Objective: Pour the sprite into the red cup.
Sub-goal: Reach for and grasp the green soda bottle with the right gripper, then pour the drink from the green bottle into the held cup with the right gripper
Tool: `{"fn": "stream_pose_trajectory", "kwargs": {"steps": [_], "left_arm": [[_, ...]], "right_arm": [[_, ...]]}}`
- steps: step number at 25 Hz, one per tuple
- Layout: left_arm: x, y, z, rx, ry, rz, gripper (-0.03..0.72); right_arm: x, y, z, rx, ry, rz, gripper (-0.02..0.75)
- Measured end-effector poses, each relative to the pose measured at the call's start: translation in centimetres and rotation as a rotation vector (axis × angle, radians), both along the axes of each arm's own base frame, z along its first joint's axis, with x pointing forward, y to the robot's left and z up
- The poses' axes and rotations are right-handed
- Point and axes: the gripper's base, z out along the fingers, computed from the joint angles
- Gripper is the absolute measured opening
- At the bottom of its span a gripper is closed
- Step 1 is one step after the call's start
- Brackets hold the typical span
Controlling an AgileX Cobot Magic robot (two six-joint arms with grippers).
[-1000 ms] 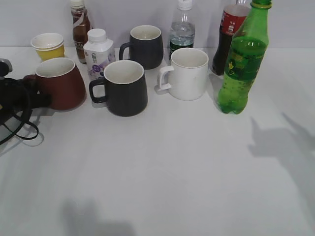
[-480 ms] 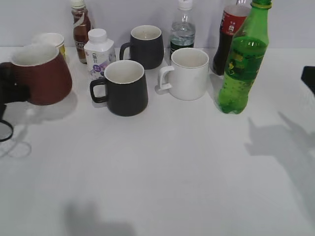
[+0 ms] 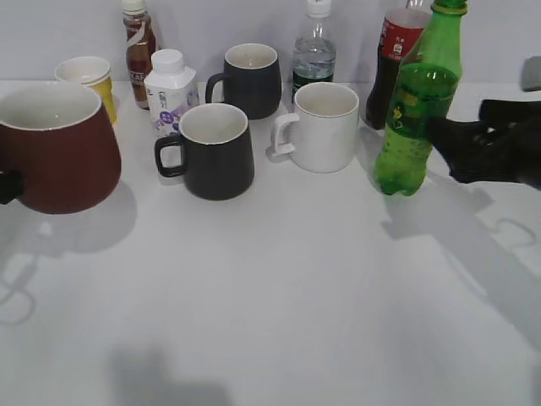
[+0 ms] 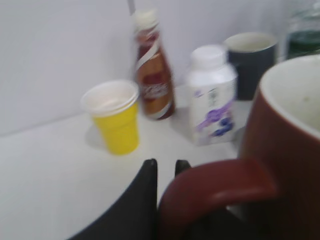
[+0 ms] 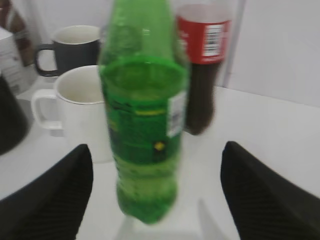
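Note:
The red cup (image 3: 55,148), dark red with a white inside, hangs above the table at the far left. My left gripper (image 4: 166,170) is shut on its loop handle (image 4: 220,187); in the exterior view only a dark bit of the gripper (image 3: 7,186) shows at the edge. The sprite (image 3: 418,110), a tall green bottle, stands upright at the right. My right gripper (image 3: 448,148) is open just right of it. In the right wrist view the sprite (image 5: 145,130) stands between the wide-open fingers (image 5: 60,195), apart from both.
Behind the sprite stands a cola bottle (image 3: 393,59), and further left a water bottle (image 3: 314,51). A white mug (image 3: 321,127) and two black mugs (image 3: 211,152) (image 3: 249,80) fill the middle. A yellow paper cup (image 3: 89,80), a white milk bottle (image 3: 169,93) and a brown tea bottle (image 3: 137,46) stand back left.
My left gripper has lifted the red cup off the table and brought it nearer the camera. My right gripper has come in from the right up to the sprite.

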Motion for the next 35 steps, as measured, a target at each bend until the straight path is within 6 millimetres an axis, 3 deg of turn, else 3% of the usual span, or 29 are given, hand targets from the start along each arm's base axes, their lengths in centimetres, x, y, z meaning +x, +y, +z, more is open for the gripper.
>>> {"fn": "stream_pose_trajectory", "kwargs": {"steps": [4, 10, 20, 25, 32, 35], "left_arm": [[-1.7, -1.0, 1.7, 0.018, -0.035, -0.066, 0.076], [-3.4, -1.8, 2.5, 0.040, -0.012, -0.118, 0.076], [-4.2, -3.2, 2.5, 0.047, 0.000, -0.199, 0.076], [-4.2, -3.7, 2.2, 0.050, 0.010, -0.225, 0.076], [-3.0, -4.5, 0.9, 0.048, 0.025, -0.250, 0.076], [-2.5, -5.0, 0.4, 0.056, 0.007, -0.281, 0.076]], "right_arm": [[2.5, 0.6, -1.9, 0.006, 0.039, 0.019, 0.596], [5.3, 1.6, -4.1, 0.005, 0.047, 0.074, 0.596], [9.3, 2.4, -5.4, 0.007, 0.029, 0.083, 0.577], [9.6, 2.4, -5.3, 0.006, 0.024, 0.083, 0.434], [9.4, 2.4, -4.4, -0.026, 0.025, 0.093, 0.434], [8.8, 2.4, -1.6, -0.043, -0.048, 0.113, 0.431]]}}
